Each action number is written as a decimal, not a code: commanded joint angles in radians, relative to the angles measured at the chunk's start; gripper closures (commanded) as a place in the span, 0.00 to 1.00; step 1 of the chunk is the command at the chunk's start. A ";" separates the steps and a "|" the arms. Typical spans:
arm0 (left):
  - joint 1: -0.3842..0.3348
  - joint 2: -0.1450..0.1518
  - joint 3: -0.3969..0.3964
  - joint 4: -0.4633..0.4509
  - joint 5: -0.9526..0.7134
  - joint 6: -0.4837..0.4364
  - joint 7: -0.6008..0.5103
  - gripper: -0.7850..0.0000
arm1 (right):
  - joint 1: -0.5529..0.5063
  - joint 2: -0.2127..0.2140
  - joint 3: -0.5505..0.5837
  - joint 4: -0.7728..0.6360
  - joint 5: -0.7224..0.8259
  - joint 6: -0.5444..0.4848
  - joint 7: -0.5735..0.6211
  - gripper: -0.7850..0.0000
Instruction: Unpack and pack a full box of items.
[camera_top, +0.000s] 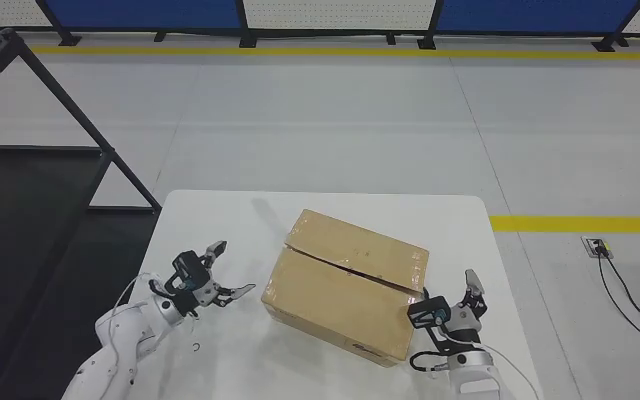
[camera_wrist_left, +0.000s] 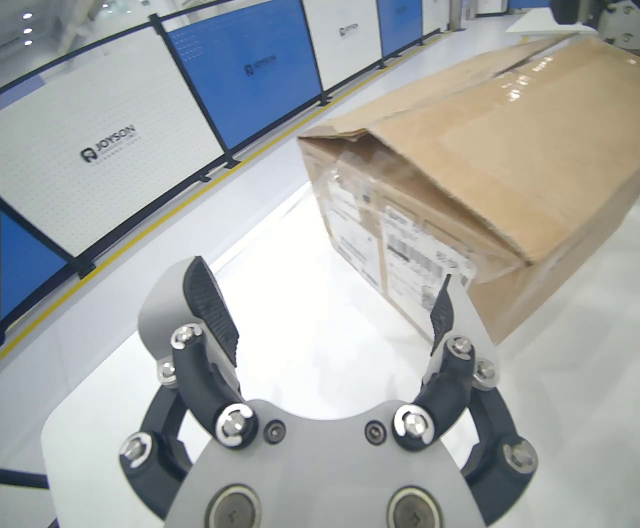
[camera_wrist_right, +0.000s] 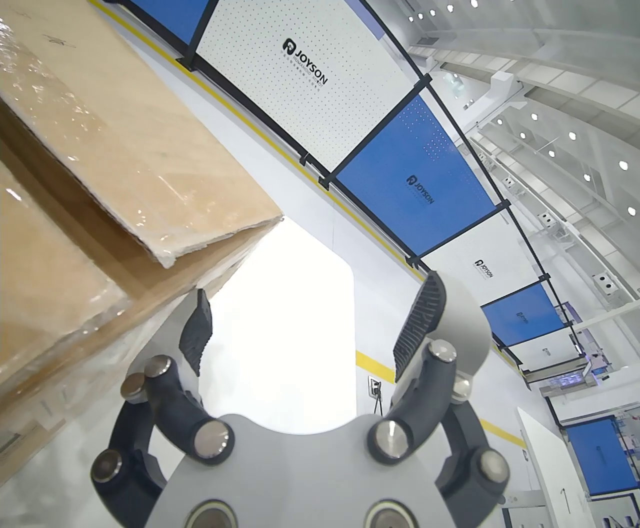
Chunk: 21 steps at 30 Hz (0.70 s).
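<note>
Cardboard box (camera_top: 345, 295) (shipping labels (camera_wrist_left: 400, 247) illegible)

— What colour is the box (camera_wrist_left: 500, 150) ahead of the jaws of the left gripper (camera_wrist_left: 322, 272)?
— Tan cardboard, with white labels (camera_wrist_left: 400, 250) printed in black on the end facing them.
— And the pads (camera_wrist_left: 210, 305)?
— Black, finely ribbed, on silver metal. The right gripper (camera_wrist_right: 318, 286) looks the same.
— Beneath the jaws?
— A white table (camera_top: 230, 220). Beyond them, fence panels (camera_wrist_left: 240, 75) alternate blue and dotted white, along a yellow floor line (camera_top: 300, 50).
</note>
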 joint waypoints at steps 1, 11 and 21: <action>0.003 -0.002 -0.011 0.010 -0.034 0.039 -0.019 0.00 | 0.003 -0.001 -0.003 0.003 -0.001 -0.004 -0.004 0.00; 0.015 -0.009 -0.024 0.029 -0.124 0.119 -0.100 0.00 | 0.015 -0.004 -0.028 0.005 -0.014 -0.015 -0.034 0.00; 0.016 -0.011 -0.004 0.017 -0.100 0.136 -0.159 0.00 | 0.025 -0.007 -0.056 0.004 -0.042 -0.018 -0.050 0.00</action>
